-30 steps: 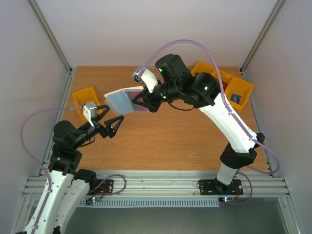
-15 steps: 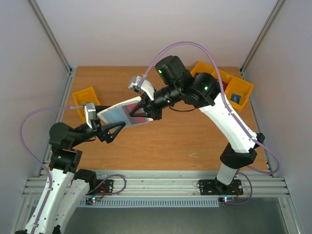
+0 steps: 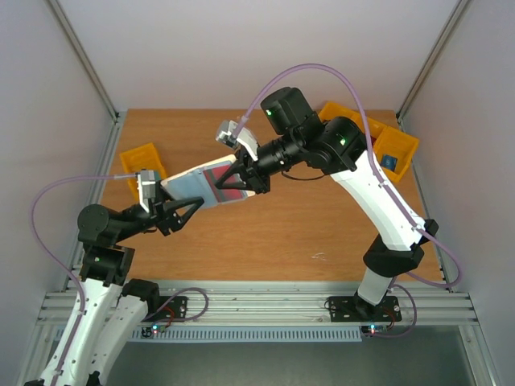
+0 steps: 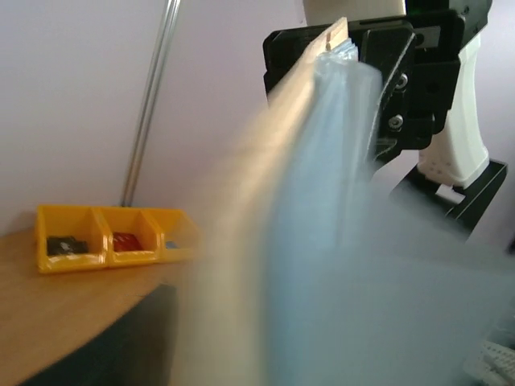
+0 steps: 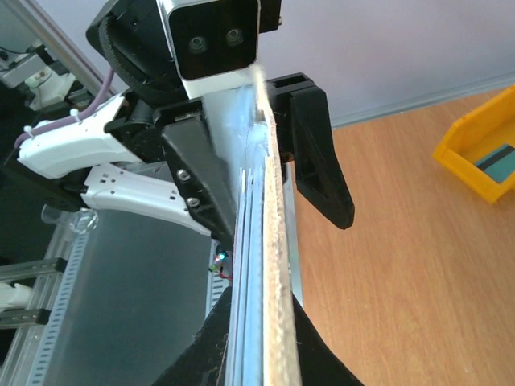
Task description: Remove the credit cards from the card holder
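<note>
My right hand (image 3: 240,180) pinches the holder (image 3: 193,185) above the worktop (image 3: 306,229), left of centre; my left hand (image 3: 182,204) straddles its other end, half-open, not clamped.

Now higher, card holder (image 3: 201,182) between half-closed fingers of left hand (image 3: 187,201)

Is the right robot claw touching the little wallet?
Touching. In the right wrist view the card holder runs edge-on between the two black fingers of the right gripper, which press against both its sides with no gap.
</note>
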### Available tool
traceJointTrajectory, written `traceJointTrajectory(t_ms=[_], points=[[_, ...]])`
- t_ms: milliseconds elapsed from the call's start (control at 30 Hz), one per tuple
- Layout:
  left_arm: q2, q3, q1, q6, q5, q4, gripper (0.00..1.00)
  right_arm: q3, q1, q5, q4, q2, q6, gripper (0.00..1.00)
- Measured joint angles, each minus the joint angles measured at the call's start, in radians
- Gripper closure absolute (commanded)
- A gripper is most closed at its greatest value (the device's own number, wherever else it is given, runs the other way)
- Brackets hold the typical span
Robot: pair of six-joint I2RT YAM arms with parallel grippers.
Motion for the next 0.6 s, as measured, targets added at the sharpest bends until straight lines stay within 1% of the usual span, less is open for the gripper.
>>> traceJointTrajectory(t_ms=[67,100,167,200,300,367,600], points=[[0.001,0.003,0.0,-0.01,-0.008,0.004,0.86,0.0,0.0,-0.013,0.002,0.0,0.002,0.97],[0.002,0.005,0.0,-0.013,-0.011,0.004,0.97,-0.001,0.0,-0.019,0.004,0.0,0.003,0.92],[0.002,0.008,0.0,-0.023,-0.011,0.01,1.0,-0.002,0.0,-0.021,0.012,0.0,0.004,0.76],[0.002,0.009,-0.002,-0.021,-0.011,0.016,1.0,-0.002,-0.004,-0.022,0.017,0.001,0.006,0.71],[0.004,0.013,-0.001,-0.029,-0.027,0.011,1.0,-0.003,-0.012,-0.026,0.024,0.001,0.012,0.59],[0.006,0.016,0.0,-0.032,-0.034,0.008,1.0,-0.012,-0.023,-0.029,0.027,-0.004,0.014,0.57],[0.006,0.037,0.0,-0.032,-0.037,-0.002,1.0,-0.067,-0.095,-0.029,0.035,-0.048,0.017,0.56]])
